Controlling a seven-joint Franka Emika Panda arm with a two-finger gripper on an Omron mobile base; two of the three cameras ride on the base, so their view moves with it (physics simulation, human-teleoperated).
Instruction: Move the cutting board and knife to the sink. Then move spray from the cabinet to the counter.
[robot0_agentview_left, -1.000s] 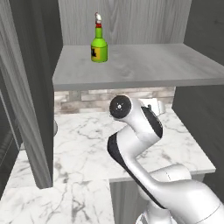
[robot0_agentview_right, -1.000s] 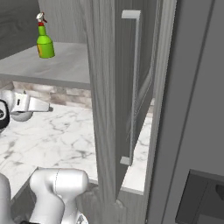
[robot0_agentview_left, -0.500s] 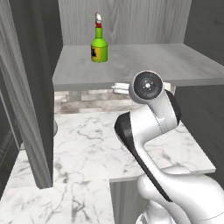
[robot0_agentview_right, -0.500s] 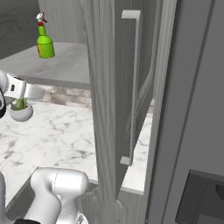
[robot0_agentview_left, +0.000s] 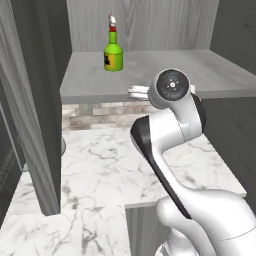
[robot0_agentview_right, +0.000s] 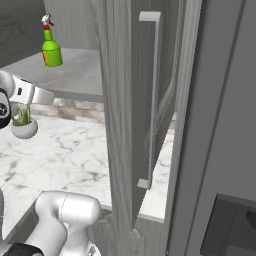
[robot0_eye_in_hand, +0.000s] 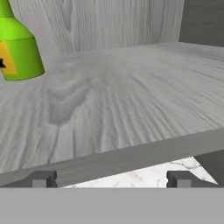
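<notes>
Grey wood-grain cabinet (robot0_agentview_left: 150, 22) with plain vertical panels, flat pale grey shelf (robot0_agentview_left: 165, 70) inside, white marble surface (robot0_agentview_left: 100, 165) with grey veining below.

Jaws spread wide apart, nothing between them. Gripper (robot0_eye_in_hand: 111, 177) level with the front edge of the shelf, both dark finger tips (robot0_eye_in_hand: 41, 178) low in the hand view, just short of that edge. Marble visible beneath the shelf edge between the tips. In the left base view, white hand poking out past the round dark-centred wrist joint, right at the shelf's front lip. In the right base view, white hand (robot0_agentview_right: 32, 92) reaching in from the left edge, just under the shelf front.

Small bright green spray bottle (robot0_agentview_left: 113, 52) with black-marked yellow label, narrow neck and red-and-white trigger top standing upright on the shelf, toward its back left part, well apart from the jaws. In the hand view, lower green body (robot0_eye_in_hand: 17, 50) with a yellow patch at the upper left, far across the shelf boards. In the right base view, same bottle (robot0_agentview_right: 51, 50) upright near the shelf's far left.

Brick-patterned backsplash (robot0_agentview_left: 100, 115) between shelf and marble. Small white pot with green plant (robot0_agentview_right: 23, 125) on the marble, below the hand. Open cabinet door (robot0_agentview_right: 130, 110) with a long vertical pale handle (robot0_agentview_right: 154, 100) on the right side.
</notes>
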